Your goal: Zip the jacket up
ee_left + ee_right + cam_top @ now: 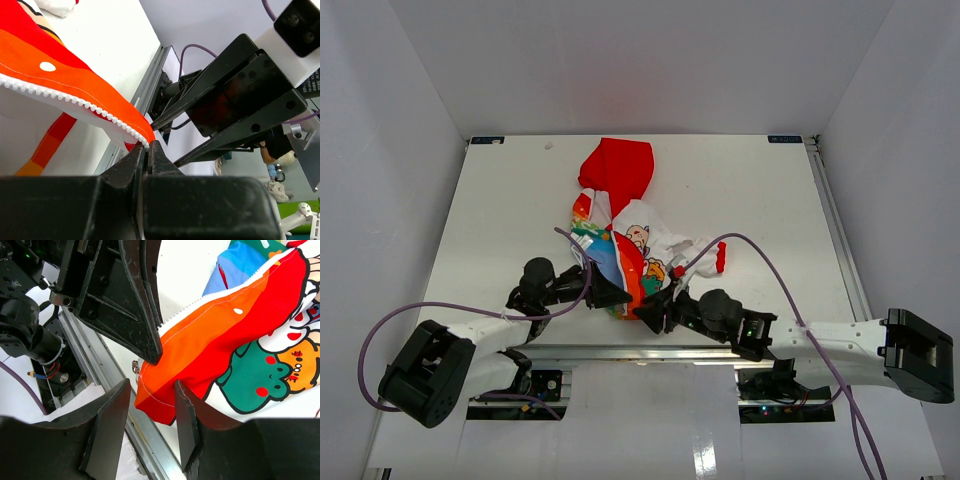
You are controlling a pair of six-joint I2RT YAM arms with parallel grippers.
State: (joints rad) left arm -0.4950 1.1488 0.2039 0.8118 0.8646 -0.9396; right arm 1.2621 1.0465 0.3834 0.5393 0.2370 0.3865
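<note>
soft jacket, pinched at the hem

black left pincer (148, 146) is clenched on the end of the white zipper teeth (75, 100), at the orange hem corner. the small white fabric jacket (630, 235) with red hood lies crumpled on the white surface (500, 220), near the arms. it looks light and limp and will likely bunch, so take the stitched hem edge, not loose cloth. black right pincer (151, 390) stands released, straddling the orange hem without pinching. purple cables (196, 46) and a metal rail (610, 352) crowd the near edge.
</note>
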